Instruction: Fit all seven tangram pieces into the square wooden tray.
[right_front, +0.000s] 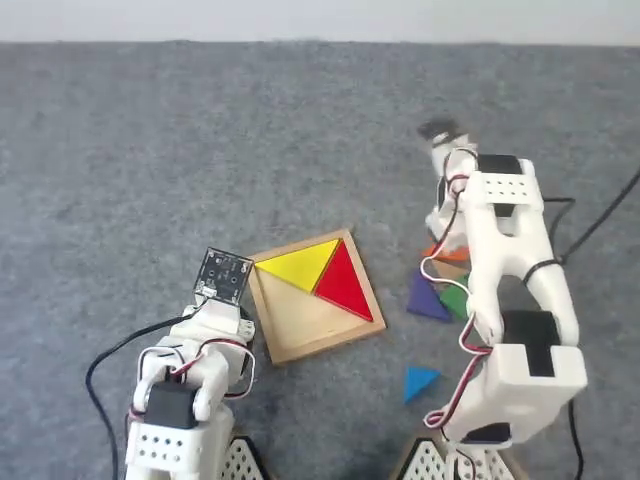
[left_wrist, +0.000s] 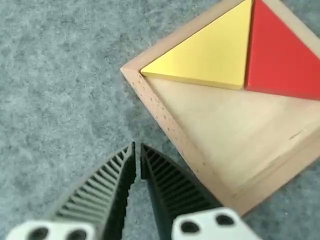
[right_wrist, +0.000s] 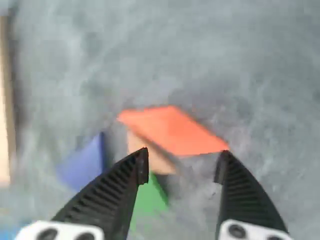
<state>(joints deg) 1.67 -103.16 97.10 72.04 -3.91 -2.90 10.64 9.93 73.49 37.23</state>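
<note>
Two triangles, yellow (right_front: 297, 265) and red (right_front: 343, 280), lie in the square wooden tray (right_front: 300, 312); the rest of its floor is bare wood. Left gripper (left_wrist: 137, 150) clenched on nothing, tips over the grey mat (right_front: 150, 150) just beside the tray's rim. High view: the right arm hides part of the loose cluster beside the tray, so purple piece (right_front: 427, 297), green piece (right_front: 455, 300) and orange piece (right_front: 450, 255) are each partly cut off. Blue triangle (right_front: 420, 380) lies apart, fully seen. Right wrist view: right gripper (right_wrist: 183, 157) spread wide above the orange piece, whose whole top face shows. A pale piece (right_wrist: 150, 157) beneath it is hard to identify.
</note>
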